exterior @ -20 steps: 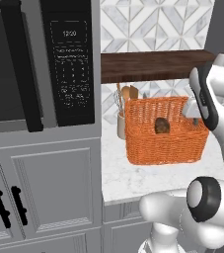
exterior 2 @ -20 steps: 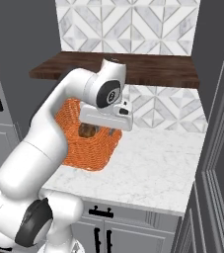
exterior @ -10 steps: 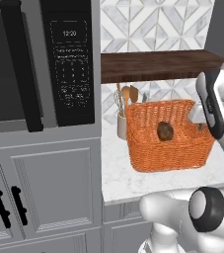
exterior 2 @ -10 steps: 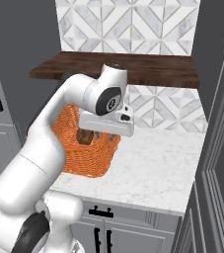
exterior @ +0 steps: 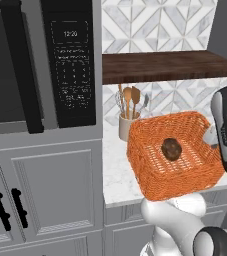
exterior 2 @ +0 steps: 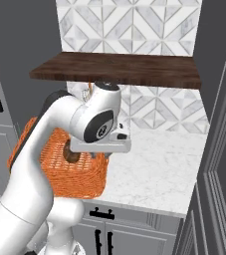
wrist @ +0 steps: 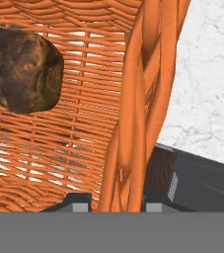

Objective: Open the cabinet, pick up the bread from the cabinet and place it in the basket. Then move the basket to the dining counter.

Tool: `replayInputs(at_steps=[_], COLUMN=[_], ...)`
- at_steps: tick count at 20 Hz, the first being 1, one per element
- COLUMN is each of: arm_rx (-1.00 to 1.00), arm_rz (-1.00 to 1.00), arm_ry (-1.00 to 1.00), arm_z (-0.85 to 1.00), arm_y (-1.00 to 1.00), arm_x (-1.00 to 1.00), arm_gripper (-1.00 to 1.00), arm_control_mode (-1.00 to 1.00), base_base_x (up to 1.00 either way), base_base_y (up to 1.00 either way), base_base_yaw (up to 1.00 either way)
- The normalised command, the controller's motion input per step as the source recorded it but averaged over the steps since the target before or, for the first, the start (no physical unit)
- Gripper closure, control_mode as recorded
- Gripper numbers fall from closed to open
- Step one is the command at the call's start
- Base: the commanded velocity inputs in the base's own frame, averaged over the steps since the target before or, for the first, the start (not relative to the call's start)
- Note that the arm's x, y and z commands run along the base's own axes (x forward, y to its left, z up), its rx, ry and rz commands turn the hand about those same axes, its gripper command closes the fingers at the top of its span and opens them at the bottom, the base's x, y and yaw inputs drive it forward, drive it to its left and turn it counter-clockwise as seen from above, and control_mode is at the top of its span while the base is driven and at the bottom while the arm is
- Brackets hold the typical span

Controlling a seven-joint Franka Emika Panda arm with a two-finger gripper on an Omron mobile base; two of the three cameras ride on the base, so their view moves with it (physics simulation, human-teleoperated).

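Note:
The orange wicker basket (exterior: 152, 172) hangs tilted over the front edge of the marble worktop (exterior: 116, 172). Its open top is tipped toward the left base camera. The dark-brown bread (exterior: 171, 149) lies on its woven floor. My gripper (wrist: 117, 200) is shut on the basket's rim (wrist: 138, 113), one finger on each side of the wall, with the bread (wrist: 23, 69) inside to the left. In the right base view the hand covers part of the basket (exterior 2: 79, 174), and a bit of bread (exterior 2: 72, 155) shows beneath it. The dining counter is out of view.
A beige utensil crock (exterior: 127, 125) stands behind the basket under a dark wooden shelf (exterior: 165, 65). A black microwave (exterior: 40, 60) sits over grey cabinet doors (exterior: 45, 190) with black handles on the left. A tall grey panel (exterior 2: 219, 149) bounds the worktop's right side.
The basket has risen off the worktop and come forward toward the base, tipping more, with the bread still inside. The arm has swung with it.

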Motion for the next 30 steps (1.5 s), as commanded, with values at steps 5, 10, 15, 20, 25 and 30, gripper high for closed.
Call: replayInputs(at_steps=[5,10,15,20,25,30], arm_rx=[0.01,0.09,0.11,0.02,0.0,0.0], arm_rz=[-0.18,-0.02,0.0,-0.04,-0.01,0.02], arm_ry=[0.0,0.01,0.01,0.02,0.04,0.0], arm_z=[0.26,0.19,0.07,0.01,0.0,-0.01], arm_y=[0.0,-0.1,-0.17,0.0,0.0,-0.02], arm_x=[0.61,0.88,0.86,0.49,-0.02,-0.11], arm_gripper=[1.0,1.0,1.0,1.0,1.0,1.0], arm_control_mode=[-1.0,-1.0,-1.0,-1.0,-1.0,1.0], base_base_x=[0.0,0.0,0.0,0.0,0.0,0.0], base_base_y=[0.0,0.0,0.0,0.0,0.0,0.0], base_base_yaw=[0.0,0.0,0.0,0.0,0.0,0.0])
